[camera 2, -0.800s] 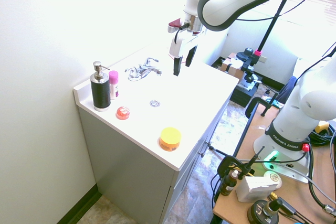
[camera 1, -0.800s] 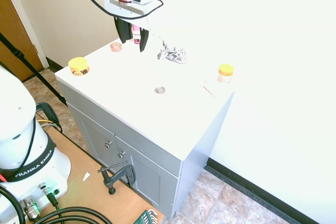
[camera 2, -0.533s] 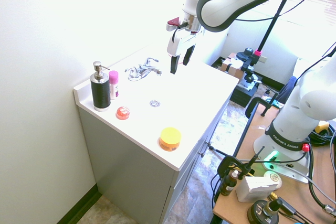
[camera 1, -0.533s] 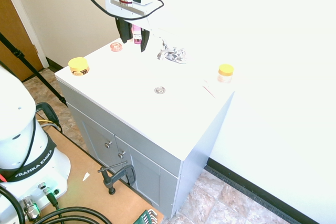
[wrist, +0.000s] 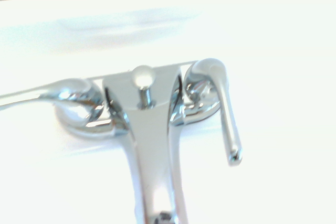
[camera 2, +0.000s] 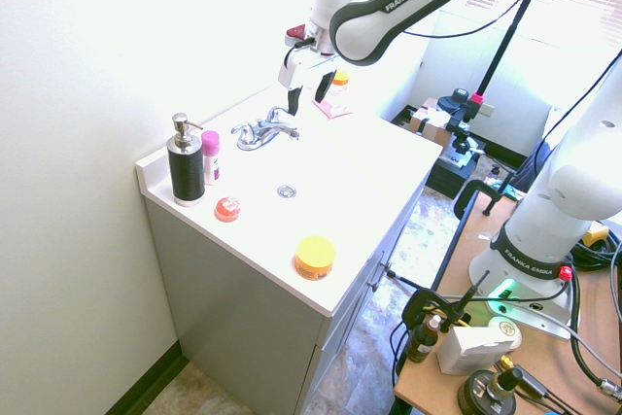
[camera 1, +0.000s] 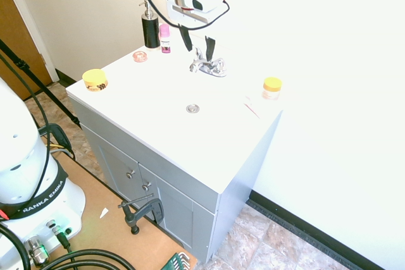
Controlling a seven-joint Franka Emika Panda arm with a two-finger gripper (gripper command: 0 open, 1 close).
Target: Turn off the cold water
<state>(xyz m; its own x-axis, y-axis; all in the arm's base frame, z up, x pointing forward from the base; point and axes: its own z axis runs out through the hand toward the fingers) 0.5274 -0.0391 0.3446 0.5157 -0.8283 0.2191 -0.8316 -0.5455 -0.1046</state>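
Since the earlier frames the end effector has travelled from the upper left of the frame to hang just above the faucet at upper centre, fingers spread and empty. Going well means lowering beside the cold lever, right of the spout, and nudging it round without clipping the spout. Nearest, the yellow tub and drain sit on the white table. Only the wrist view shows that lever pointing forward while its twin lies sideways; no stream shows
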